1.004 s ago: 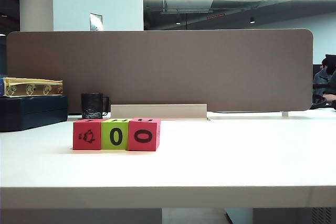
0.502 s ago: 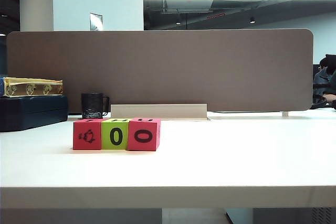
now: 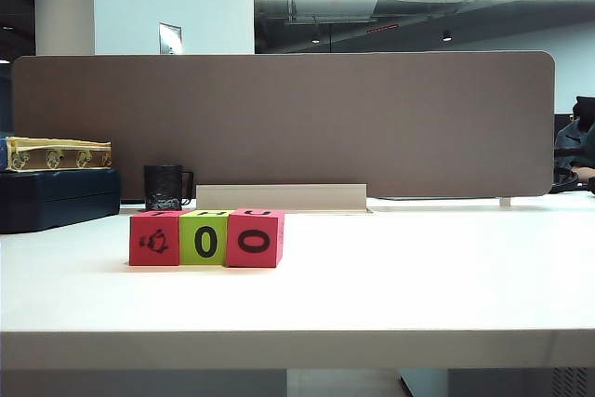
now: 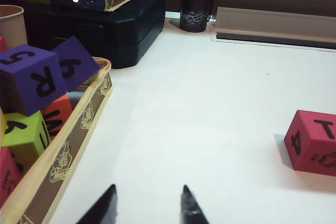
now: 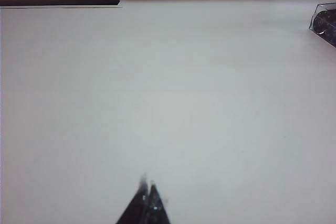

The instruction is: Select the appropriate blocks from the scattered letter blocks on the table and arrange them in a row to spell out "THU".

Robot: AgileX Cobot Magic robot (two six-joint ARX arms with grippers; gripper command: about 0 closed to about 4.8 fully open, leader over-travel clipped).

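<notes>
Left claw (image 4: 148, 203), jaws parted and empty, hangs over bare table (image 3: 390, 295) with the T-topped red block (image 4: 312, 142) off to its side, nearer than to the shut, empty right claw (image 5: 148, 195); row seemingly reads THU.

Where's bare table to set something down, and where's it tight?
Free: the white table right of the three-block row, out to the beige divider, and the front strip. The left end effector, open, and the right end effector, shut, sit over bare surface. Crowded: far left, with the block tray, dark case and black mug.
</notes>
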